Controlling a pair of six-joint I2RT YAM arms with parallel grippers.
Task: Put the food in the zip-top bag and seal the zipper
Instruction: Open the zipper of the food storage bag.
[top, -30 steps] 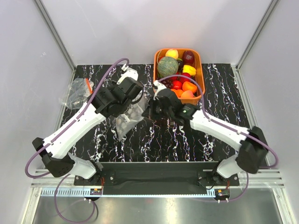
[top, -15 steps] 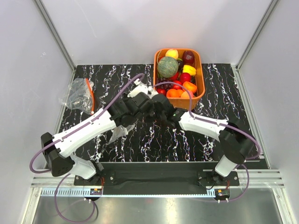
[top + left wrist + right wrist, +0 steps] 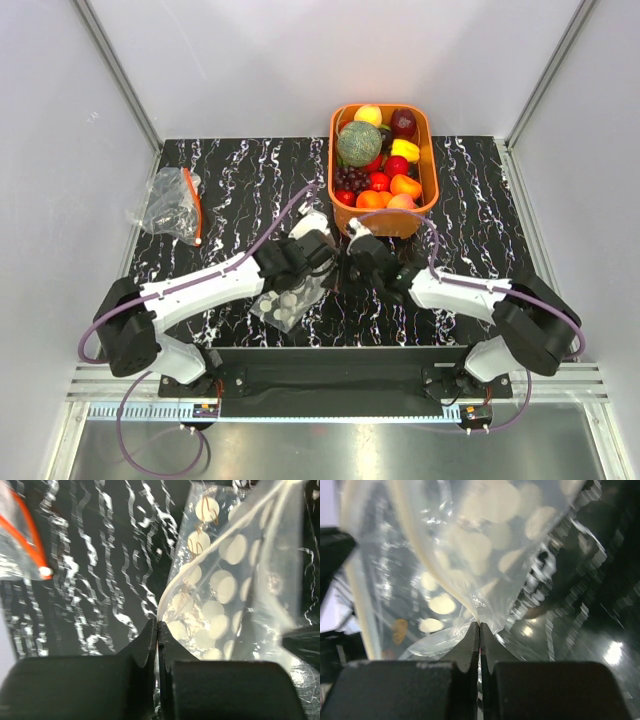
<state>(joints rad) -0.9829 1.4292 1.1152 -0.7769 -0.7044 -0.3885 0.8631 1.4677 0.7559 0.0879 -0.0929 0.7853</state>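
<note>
The clear zip-top bag (image 3: 287,300) with white dots hangs between my two grippers near the table's front middle. My left gripper (image 3: 318,262) is shut on the bag's mouth edge (image 3: 172,587), pinching the pale zipper strip. My right gripper (image 3: 345,268) is shut on the opposite edge of the bag (image 3: 475,555). The two grippers are close together. The green netted melon (image 3: 358,142), an orange fruit (image 3: 372,199) and a red-peach fruit (image 3: 402,202) lie in the orange basket (image 3: 430,160) at the back right. No food shows inside the bag.
A crumpled clear bag with a red zipper (image 3: 172,202) lies at the back left, also in the left wrist view (image 3: 22,535). The basket holds several other toy fruits. The table is black marble-patterned, with white walls around.
Both grippers moved toward the front of the table with the bag, which now hangs lower and nearer the arm bases. The right arm still reaches in to the middle.
</note>
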